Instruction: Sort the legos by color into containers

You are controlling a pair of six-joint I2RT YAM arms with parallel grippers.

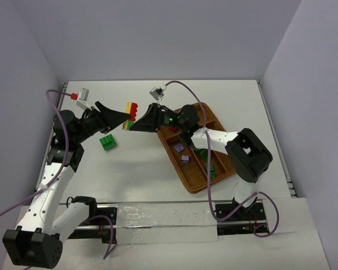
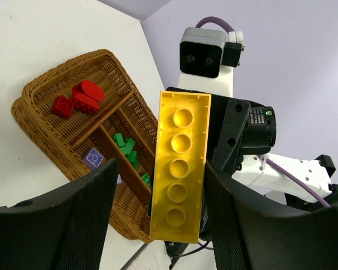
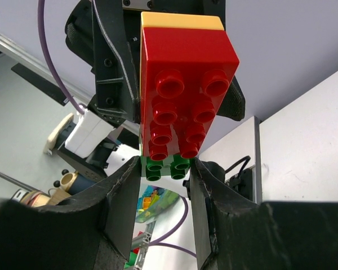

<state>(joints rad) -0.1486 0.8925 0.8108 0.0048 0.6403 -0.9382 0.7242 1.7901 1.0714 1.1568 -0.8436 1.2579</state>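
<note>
**Two grippers are about to pull one clump apart in the air, left of the tray**

The left gripper (image 1: 123, 117) is about to pinch the clump (image 1: 131, 114) at its yellow brick (image 2: 180, 163). The right gripper (image 1: 136, 125) is pressed onto the small green brick (image 3: 166, 167) below the red brick (image 3: 183, 84). The clump hangs above the table, just beside the wicker tray (image 2: 31, 118). I think the right wrist should tilt the green brick off like a hinge, not pull straight, while the left gripper does not move. Both pinches must be firm, or a brick can jump away. After that, the green brick goes to the slot with green bricks (image 2: 127, 149).
</note>
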